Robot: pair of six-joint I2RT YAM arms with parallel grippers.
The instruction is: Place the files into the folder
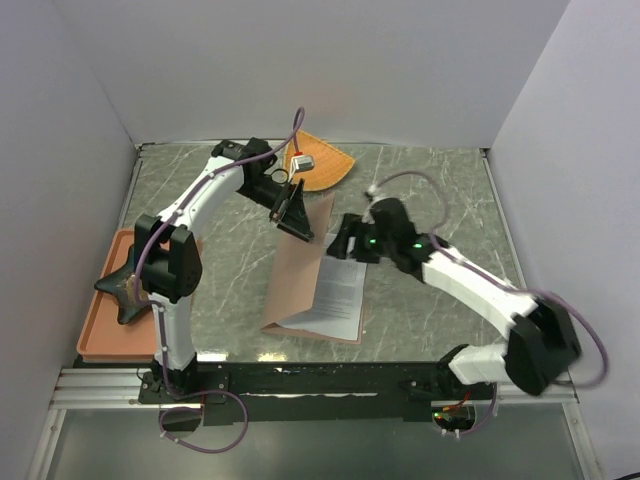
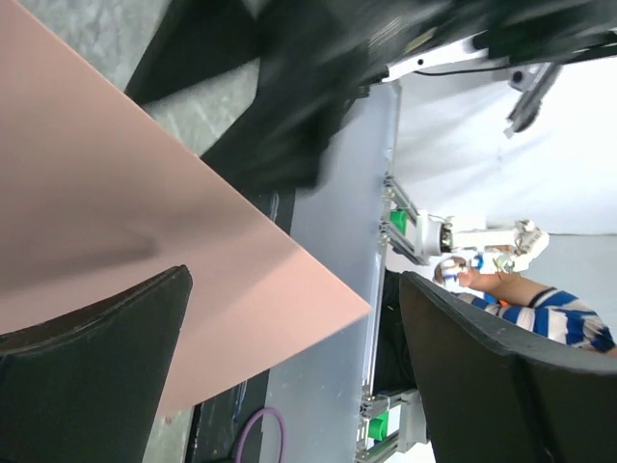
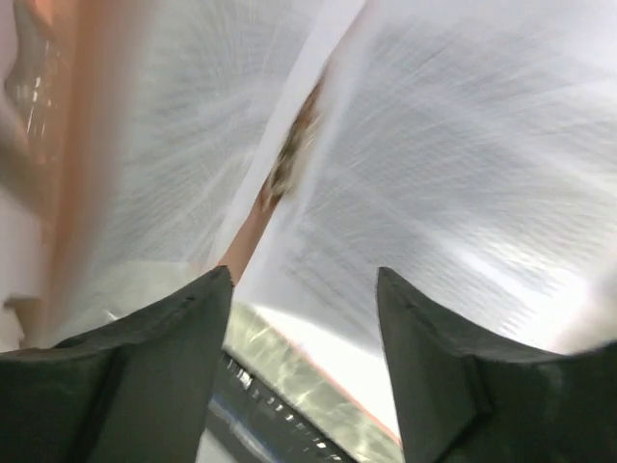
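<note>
A: Right gripper (image 3: 304, 278) is hovering wide open over the files (image 1: 340, 288), which are lying inside the folder (image 1: 298, 268).
B: Left gripper (image 2: 294, 280), also wide, is propping the folder open. Suggest nudging files fully inside, keeping them flat.

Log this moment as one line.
folder: open, one cover raised | papers: on its flat half | left gripper: open, at raised cover | right gripper: open, above papers

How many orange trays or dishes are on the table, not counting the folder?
2. A salmon-orange rimmed tray lies at the left edge of the table; an orange fan-shaped dish lies at its far edge. No other seems hidden.
</note>
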